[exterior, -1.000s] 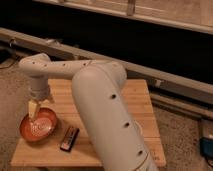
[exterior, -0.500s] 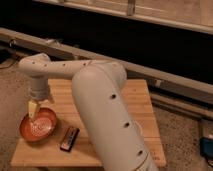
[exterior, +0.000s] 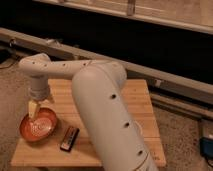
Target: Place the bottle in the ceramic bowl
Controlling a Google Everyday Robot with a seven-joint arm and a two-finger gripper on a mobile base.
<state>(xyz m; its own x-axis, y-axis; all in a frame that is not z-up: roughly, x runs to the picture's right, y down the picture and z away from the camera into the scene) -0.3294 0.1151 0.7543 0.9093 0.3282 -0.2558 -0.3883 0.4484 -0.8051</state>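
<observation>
The orange-terracotta ceramic bowl (exterior: 39, 127) sits at the front left of the wooden table (exterior: 137, 100), with a lighter swirl inside. My gripper (exterior: 34, 111) hangs from the white arm (exterior: 100, 95) straight down over the bowl's back left rim, its tip well above the bowl. A pale yellowish shape sits at the gripper's tip. I cannot tell whether that shape is the bottle or part of the gripper. No bottle shows separately on the table or in the bowl.
A dark elongated object (exterior: 69, 138) lies on the table just right of the bowl. My bulky arm covers the table's middle. A metal rail (exterior: 165, 75) runs behind the table. A blue object (exterior: 207, 148) lies on the floor at the right.
</observation>
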